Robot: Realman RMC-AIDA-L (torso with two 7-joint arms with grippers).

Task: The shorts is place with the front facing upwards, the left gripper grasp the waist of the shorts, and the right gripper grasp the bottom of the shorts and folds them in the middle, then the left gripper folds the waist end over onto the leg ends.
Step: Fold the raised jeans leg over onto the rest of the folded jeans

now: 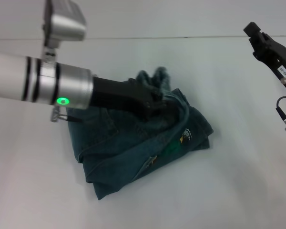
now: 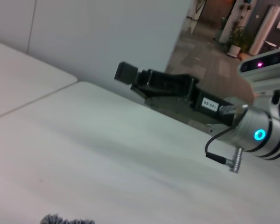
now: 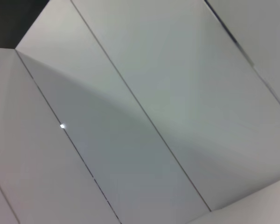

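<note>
Dark teal denim shorts (image 1: 133, 152) lie folded in a bunched heap on the white table (image 1: 238, 181) in the head view. My left arm reaches across them from the left, and the left gripper (image 1: 158, 101) is pressed into the raised fabric at the heap's far side, shut on a fold of the shorts. A frayed edge (image 1: 155, 76) stands up just behind it, and a sliver of fringe (image 2: 65, 219) shows in the left wrist view. My right gripper (image 1: 255, 34) hangs in the air at the far right, well away from the shorts, also seen as the dark right gripper (image 2: 127, 73) in the left wrist view.
The table's far edge (image 1: 181, 37) runs behind the shorts. Bare tabletop (image 1: 43, 191) surrounds the heap. The right wrist view shows only pale panels (image 3: 144, 116).
</note>
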